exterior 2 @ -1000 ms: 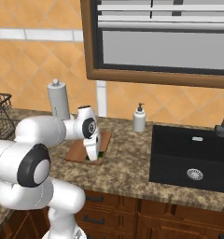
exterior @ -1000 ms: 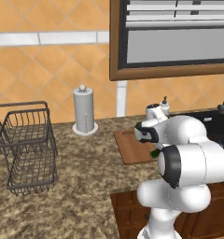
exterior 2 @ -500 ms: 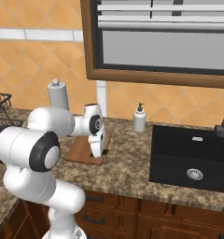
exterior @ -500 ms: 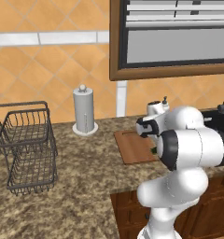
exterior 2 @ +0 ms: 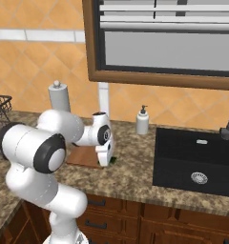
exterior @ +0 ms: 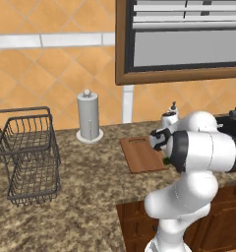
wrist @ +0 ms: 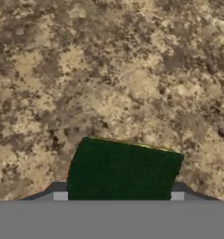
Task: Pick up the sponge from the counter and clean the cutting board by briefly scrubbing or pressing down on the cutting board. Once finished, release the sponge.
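Left base: granite counter [exterior: 80,172], board [exterior: 139,153] beside wrist. Right base: gripper [exterior 2: 105,159] low at board's right edge, sponge [exterior 2: 114,159] just beside. Hand: sponge [wrist: 123,170] between fingers, jaws spread wide around it, holding it.

The dark green sponge [wrist: 123,170] is held between the gripper's fingers, just beside the reddish-brown cutting board [exterior: 139,155]

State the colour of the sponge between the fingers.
Dark green; the sponge shows best in the hand view, above the speckled brown counter.
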Available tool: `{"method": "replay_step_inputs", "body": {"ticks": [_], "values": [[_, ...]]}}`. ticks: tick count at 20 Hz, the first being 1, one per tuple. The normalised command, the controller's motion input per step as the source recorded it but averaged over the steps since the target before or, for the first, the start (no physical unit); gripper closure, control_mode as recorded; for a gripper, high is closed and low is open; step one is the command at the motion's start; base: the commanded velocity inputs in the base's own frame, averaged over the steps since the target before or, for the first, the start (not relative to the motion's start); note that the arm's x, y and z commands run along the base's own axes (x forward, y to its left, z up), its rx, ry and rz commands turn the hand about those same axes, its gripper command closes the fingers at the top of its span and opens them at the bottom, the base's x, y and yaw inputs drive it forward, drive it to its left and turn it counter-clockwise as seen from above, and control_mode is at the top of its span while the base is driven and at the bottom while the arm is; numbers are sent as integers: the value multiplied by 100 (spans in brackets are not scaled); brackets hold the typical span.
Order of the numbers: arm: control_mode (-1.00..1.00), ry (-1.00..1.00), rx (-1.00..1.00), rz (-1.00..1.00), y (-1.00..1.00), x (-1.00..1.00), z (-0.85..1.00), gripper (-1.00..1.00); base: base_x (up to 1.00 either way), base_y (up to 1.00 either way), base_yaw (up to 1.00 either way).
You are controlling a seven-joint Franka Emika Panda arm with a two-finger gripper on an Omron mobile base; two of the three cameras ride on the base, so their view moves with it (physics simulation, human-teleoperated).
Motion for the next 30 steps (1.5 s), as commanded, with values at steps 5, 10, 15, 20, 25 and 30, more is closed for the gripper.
{"method": "replay_step_inputs", "body": {"ticks": [5,10,15,20,25,30], "values": [[-100,-1,-2,-13,0,20,-26,100,0,0,0],[-100,0,-2,-16,1,37,-19,100,0,0,0],[-100,0,-5,-18,20,33,-15,100,0,0,0],[-100,0,-7,-23,24,36,-21,100,0,0,0],[-100,-1,-4,-22,10,40,-27,100,0,0,0],[-100,-7,-3,-21,19,40,-18,100,0,0,0]]}}
